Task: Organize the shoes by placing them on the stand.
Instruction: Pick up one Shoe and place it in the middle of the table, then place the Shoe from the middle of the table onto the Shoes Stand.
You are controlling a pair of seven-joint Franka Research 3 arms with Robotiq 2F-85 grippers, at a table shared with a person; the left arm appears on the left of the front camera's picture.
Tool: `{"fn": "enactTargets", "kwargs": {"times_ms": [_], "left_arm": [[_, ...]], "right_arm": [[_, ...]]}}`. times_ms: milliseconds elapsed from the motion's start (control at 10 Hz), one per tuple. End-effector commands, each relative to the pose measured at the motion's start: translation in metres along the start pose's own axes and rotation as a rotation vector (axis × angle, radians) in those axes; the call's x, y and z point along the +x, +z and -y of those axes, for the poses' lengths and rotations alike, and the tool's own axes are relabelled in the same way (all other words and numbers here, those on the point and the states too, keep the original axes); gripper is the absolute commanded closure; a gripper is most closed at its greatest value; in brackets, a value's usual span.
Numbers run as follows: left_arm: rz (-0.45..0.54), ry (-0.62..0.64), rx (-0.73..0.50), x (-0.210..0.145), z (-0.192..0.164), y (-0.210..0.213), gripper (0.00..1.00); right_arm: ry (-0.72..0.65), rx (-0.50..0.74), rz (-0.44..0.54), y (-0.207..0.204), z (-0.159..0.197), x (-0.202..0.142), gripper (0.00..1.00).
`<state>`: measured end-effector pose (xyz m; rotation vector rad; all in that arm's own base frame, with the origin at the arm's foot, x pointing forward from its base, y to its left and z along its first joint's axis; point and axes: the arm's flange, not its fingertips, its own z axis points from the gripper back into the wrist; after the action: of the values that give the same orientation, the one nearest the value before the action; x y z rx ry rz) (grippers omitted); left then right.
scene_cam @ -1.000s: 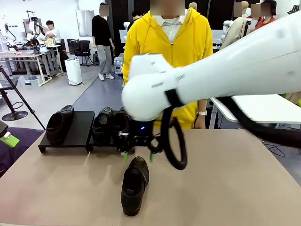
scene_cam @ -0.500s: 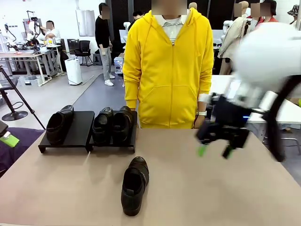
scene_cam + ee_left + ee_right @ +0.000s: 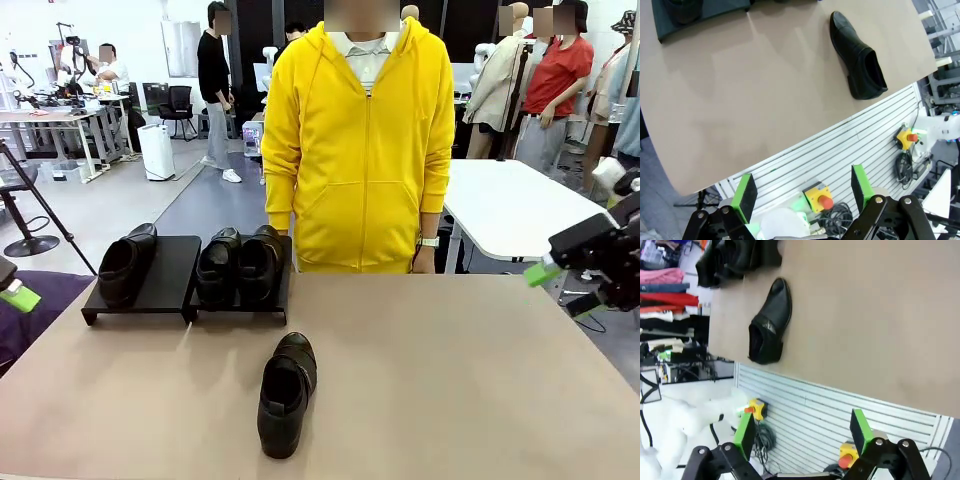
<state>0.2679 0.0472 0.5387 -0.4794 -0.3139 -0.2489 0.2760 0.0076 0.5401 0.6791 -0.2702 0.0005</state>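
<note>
Shoes: three sit on the stand (image 3: 160, 290), leaving apparently one free slot for the loose shoe (image 3: 284, 393) on the table (image 3: 480, 380), while both grippers (image 3: 802, 192) (image 3: 802, 432) hang spread, empty.

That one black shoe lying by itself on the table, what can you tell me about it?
The lone shoe is a black slip-on loafer of slightly shiny, leather-like material, with a rounded toe, a low heel and an open, dark inside. It sits upright on its sole on the tan table, toe pointing away toward the person, heel toward the robot's side. It lies in front of the stand, apart from it. Nothing touches it but the tabletop.
</note>
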Motion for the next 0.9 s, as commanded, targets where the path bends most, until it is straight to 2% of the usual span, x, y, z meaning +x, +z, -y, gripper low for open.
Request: {"fn": "enactTargets", "kwargs": {"times_ms": [0, 800], "left_arm": [[-0.002, 0.004, -0.008, -0.0001, 0.0001, 0.0021, 0.03], [-0.002, 0.004, -0.008, -0.0001, 0.0001, 0.0021, 0.03]], "right_arm": [[0.014, -0.001, -0.05, -0.0114, -0.0006, -0.0023, 0.0], [0.014, -0.001, -0.05, -0.0114, -0.0006, -0.0023, 0.0]]}}
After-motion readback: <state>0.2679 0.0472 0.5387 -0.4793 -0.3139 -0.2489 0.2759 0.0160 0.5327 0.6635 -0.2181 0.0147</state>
